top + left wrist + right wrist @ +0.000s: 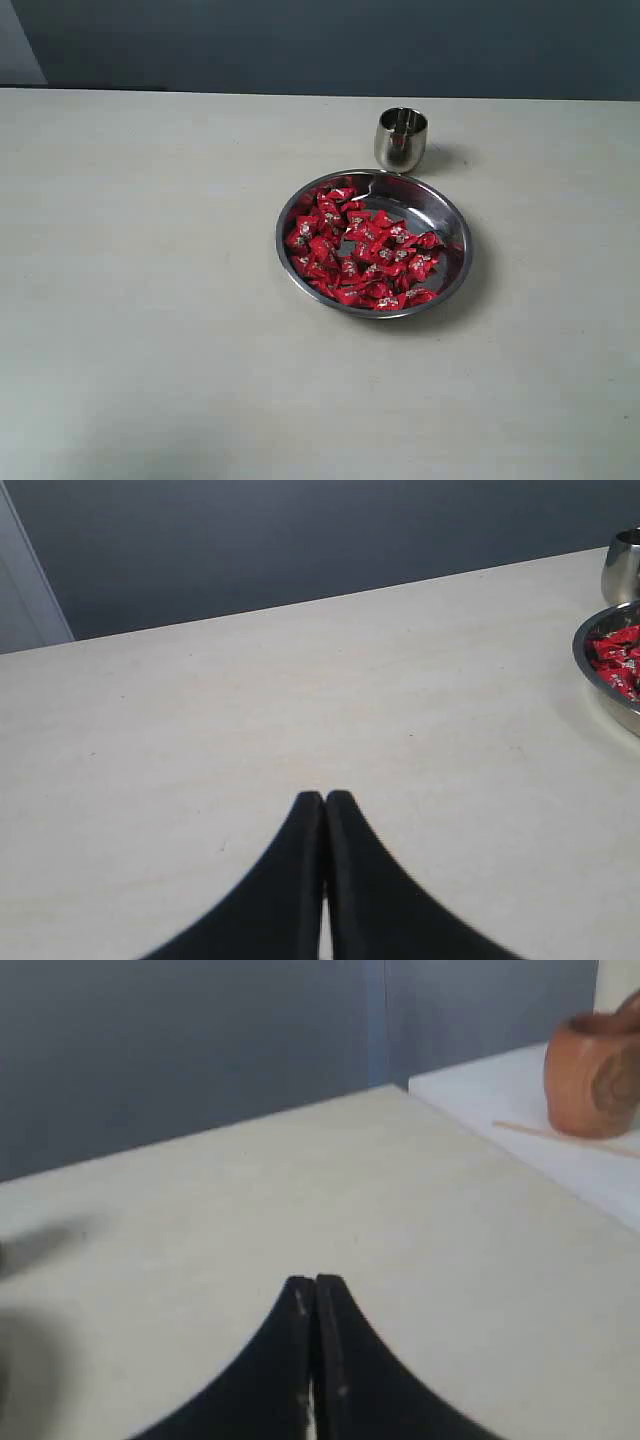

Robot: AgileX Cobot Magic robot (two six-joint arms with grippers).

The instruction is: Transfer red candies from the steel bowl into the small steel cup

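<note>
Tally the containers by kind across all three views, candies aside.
steel bowl: 1
small steel cup: 1
orange-brown pot: 1
Total: 3

Candies (365,252) lie in the bowl (428,205) on the surface (150,300), cup (402,139) just behind, both well apart from the left gripper (325,797).
</note>
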